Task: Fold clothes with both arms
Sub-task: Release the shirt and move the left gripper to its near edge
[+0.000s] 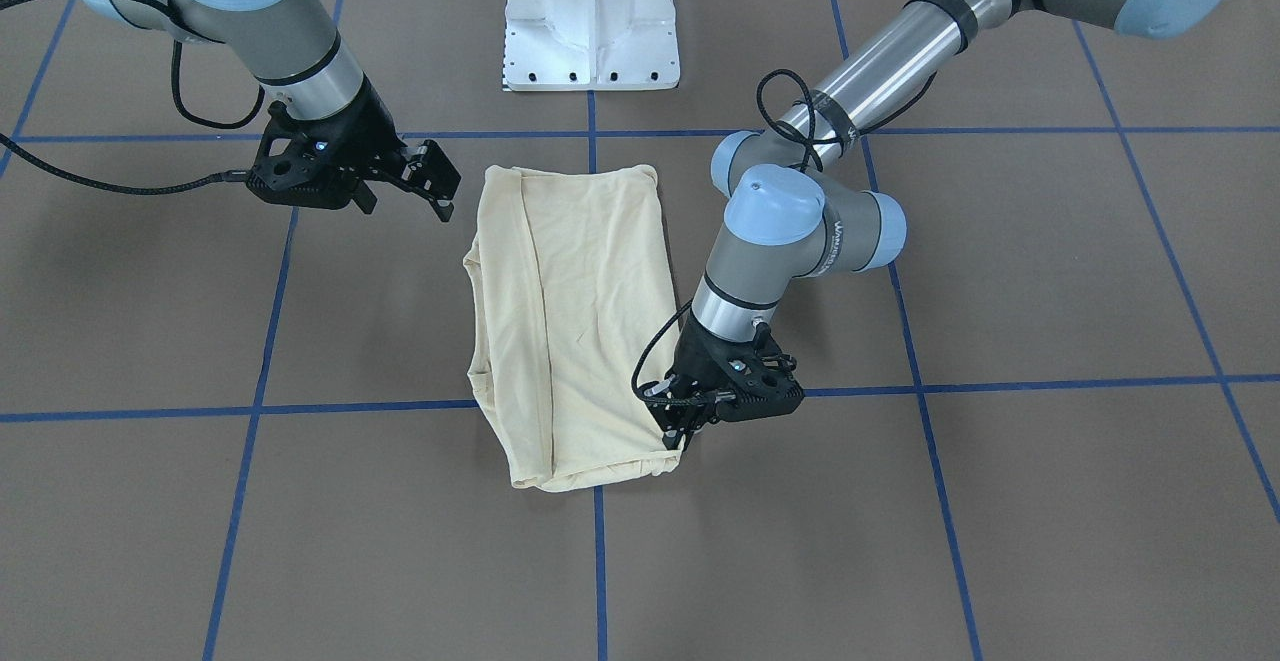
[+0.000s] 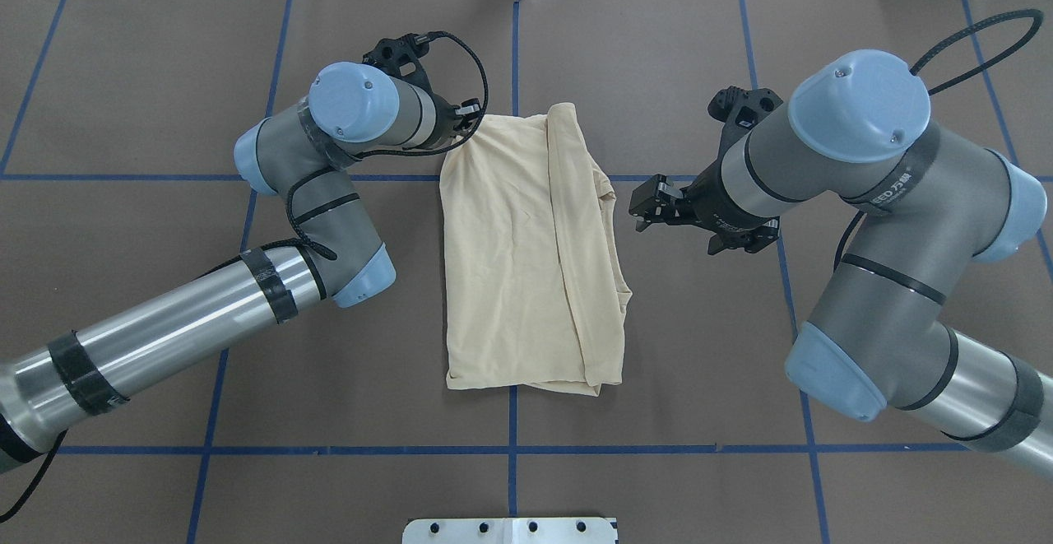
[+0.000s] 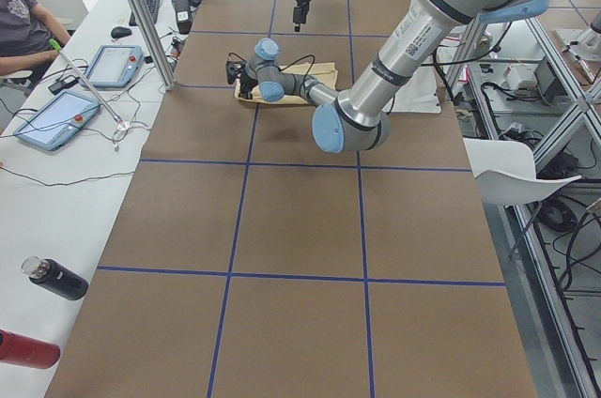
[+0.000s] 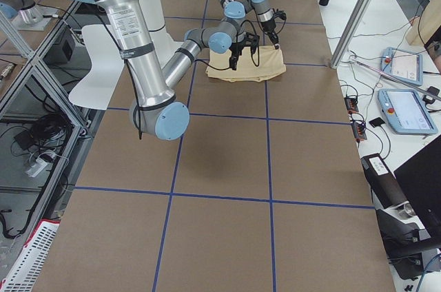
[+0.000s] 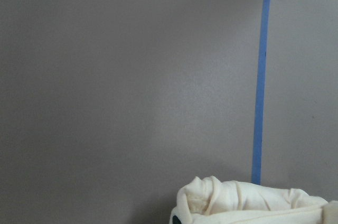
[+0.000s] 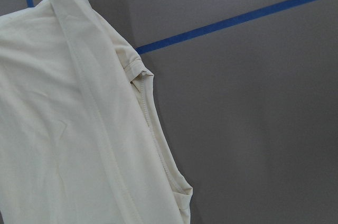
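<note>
The pale cream-yellow T-shirt [image 2: 526,256] lies in the middle of the table, folded into a long rectangle with one side lapped over; no print shows. My left gripper [image 1: 678,429] is down at the shirt's far left corner, as seen from the robot, and shut on it. The left wrist view has that bunched corner of the T-shirt [image 5: 248,203] at its bottom edge. My right gripper [image 2: 646,206] hovers open just off the shirt's right edge, touching nothing. The right wrist view looks down on that edge of the T-shirt [image 6: 53,129] and its hem.
The white pedestal base [image 1: 592,21] stands at the robot's edge of the table. Blue tape lines [image 2: 510,449] grid the brown tabletop. Beyond the far edge is a desk with tablets [image 3: 113,65], two bottles [image 3: 56,278] and a seated person [image 3: 19,22].
</note>
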Controlling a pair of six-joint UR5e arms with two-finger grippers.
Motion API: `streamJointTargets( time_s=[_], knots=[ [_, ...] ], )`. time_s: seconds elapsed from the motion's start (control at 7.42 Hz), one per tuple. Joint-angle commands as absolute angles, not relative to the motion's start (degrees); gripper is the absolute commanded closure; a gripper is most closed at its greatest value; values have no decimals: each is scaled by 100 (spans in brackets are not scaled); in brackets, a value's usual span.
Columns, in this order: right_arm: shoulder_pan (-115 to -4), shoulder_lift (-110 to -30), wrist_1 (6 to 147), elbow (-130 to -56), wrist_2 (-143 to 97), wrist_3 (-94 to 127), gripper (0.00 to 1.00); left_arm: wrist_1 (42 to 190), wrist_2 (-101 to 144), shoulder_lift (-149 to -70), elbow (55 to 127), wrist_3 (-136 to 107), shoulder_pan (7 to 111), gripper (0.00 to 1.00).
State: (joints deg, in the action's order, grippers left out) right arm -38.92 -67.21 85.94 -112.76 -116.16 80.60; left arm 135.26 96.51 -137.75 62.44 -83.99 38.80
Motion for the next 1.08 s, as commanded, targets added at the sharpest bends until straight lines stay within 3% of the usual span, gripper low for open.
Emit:
streamJointTargets(
  time_s=[0.0,0.27,0.67,0.94],
  knots=[
    [-3885,-6724,8578,-11189,-11567,8060,0,13553,9685,-13755,6327,-8121,4016,1],
    [-3763,-6698,8569,-11075,-11531,8077,0,13491,10454,-13179,7044,-8095,4174,1],
    [-3568,-6644,8465,-10995,-11294,8042,0,12732,11036,-11886,9274,-8164,4157,1],
    [-3551,-6644,7983,-10759,-11294,8051,0,12532,11101,-11288,10201,-8959,3678,1]
  ],
)
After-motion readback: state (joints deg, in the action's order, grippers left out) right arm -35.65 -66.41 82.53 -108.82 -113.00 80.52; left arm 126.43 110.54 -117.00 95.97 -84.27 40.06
